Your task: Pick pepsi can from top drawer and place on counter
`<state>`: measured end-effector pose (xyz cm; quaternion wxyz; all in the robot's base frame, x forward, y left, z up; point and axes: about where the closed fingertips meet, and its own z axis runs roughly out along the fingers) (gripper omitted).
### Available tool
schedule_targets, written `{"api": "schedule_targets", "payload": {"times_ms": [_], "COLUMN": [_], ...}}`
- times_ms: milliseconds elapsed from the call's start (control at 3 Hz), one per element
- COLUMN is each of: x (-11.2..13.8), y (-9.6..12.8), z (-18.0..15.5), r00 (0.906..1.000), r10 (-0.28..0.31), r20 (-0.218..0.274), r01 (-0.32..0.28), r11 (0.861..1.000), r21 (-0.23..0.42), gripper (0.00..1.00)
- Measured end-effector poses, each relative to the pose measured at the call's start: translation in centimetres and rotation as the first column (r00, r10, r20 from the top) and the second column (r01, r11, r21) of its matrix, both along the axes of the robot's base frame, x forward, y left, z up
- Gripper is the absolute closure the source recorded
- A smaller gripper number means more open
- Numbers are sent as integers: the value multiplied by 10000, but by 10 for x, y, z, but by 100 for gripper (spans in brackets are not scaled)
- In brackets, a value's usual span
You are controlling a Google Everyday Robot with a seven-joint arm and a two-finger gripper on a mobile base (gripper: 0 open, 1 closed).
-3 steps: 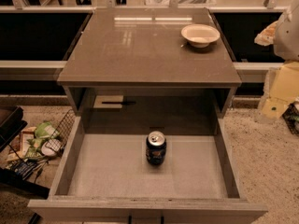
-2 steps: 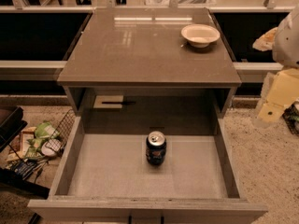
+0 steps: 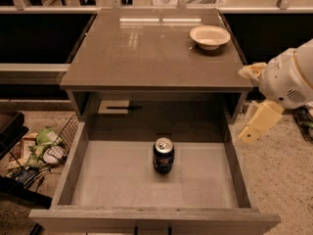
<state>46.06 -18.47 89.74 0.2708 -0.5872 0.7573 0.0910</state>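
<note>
Can (image 3: 163, 155) upright mid-drawer (image 3: 112, 180), untouched; gripper (image 3: 247, 102) at 3 o'clock of it, outside the right wall, fingers spread, empty. Step: reach; clear the wall, descend straddling can, pinch mid-body; bench (image 3: 146, 53) lies at 12, bowl (image 3: 210, 36) at 1.

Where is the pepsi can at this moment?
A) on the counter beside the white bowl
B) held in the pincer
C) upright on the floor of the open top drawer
C: the pepsi can stands upright on the top drawer floor, while the pincer hangs apart from it, outside the drawer's right wall, beside the counter.
</note>
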Motion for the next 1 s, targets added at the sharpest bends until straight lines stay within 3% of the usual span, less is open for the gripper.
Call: {"api": "schedule_targets", "payload": {"times_ms": [333,667,1000], "x": [14,19,19], "y": [15,29,38], "z": [-35,-65,-82], "r00": [9987,9950,9921], "r10": [116,100,149], "r20": [498,989,1247], "r01": [-200,-407,-587], "r11": [9847,9489,9328], "r21": [1730,3130,3555], "gripper": [0,0,0]}}
